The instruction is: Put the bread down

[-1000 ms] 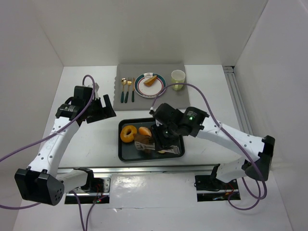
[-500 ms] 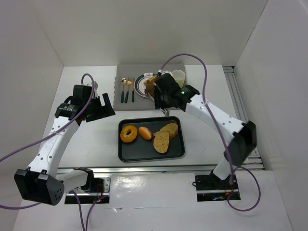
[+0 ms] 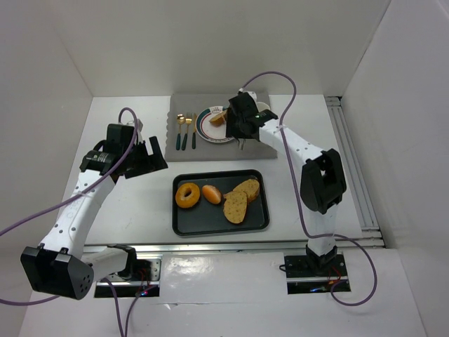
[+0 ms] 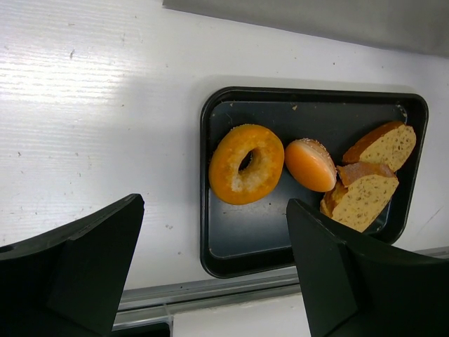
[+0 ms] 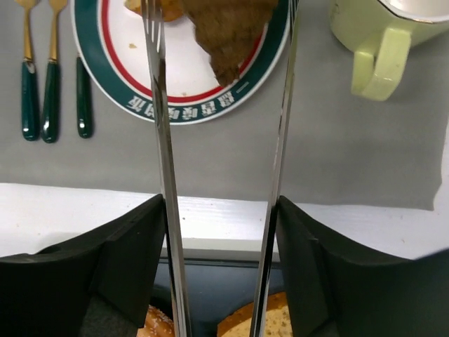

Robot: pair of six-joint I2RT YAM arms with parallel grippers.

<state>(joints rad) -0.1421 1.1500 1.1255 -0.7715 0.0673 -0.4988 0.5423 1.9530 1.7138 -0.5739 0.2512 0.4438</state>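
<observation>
My right gripper (image 3: 240, 126) is opening around metal tongs (image 5: 160, 140), jaws at both tong arms (image 5: 221, 210). The tong tips are spread apart, and a brown bread slice (image 5: 228, 31) lies on the green-and-red rimmed plate (image 5: 175, 112) on the grey mat. The plate (image 3: 208, 131) holds another bread piece (image 3: 218, 117). The black tray (image 3: 184, 223) holds a bagel (image 3: 187, 194), a bun (image 3: 211, 193) and two seeded slices (image 3: 242, 199). My left gripper (image 3: 151, 156) is open and empty left of the tray; its wrist view shows the tray (image 4: 231, 246) between the jaws (image 4: 214, 232).
Gold-and-green cutlery (image 3: 185, 130) lies on the grey mat (image 3: 263, 147) left of the plate. A pale green cup (image 5: 382, 42) stands right of the plate, hidden under my right arm in the top view. White walls enclose the table.
My right arm has swung from over the tray to the plate at the back, carrying a bread slice in the tongs. The left arm has not moved.
</observation>
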